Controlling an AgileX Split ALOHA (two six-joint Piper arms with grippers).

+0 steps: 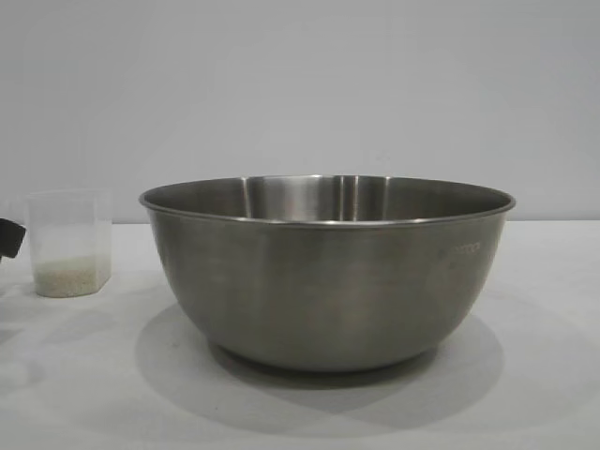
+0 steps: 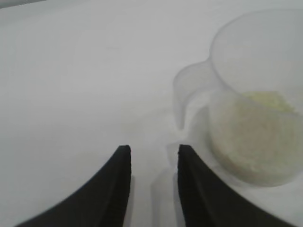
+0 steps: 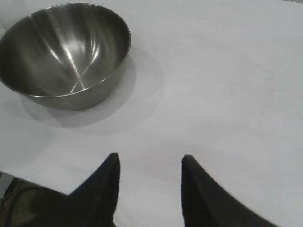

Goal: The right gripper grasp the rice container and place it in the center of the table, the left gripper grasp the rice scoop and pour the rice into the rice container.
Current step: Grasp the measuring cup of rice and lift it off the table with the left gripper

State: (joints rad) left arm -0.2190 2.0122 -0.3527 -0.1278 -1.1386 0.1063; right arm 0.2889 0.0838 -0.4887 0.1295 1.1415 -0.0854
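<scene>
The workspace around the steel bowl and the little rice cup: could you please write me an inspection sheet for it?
Surface: white table, bare apart from the two items.
Job's things: rice container stands upright in the middle, inside bare; rice scoop stands upright to its left, apart from it, with a shallow layer of rice at the bottom.
Clutter: nothing seen.
Grippers: left gripper open, empty, low over the table just short of the scoop's handle; right gripper open, empty, well back from the container.
Cables: a dark cable beside the right gripper.
Surroundings: plain pale wall.

White table [image 1: 544,394]; plain pale wall [image 1: 300,84] behind.
</scene>
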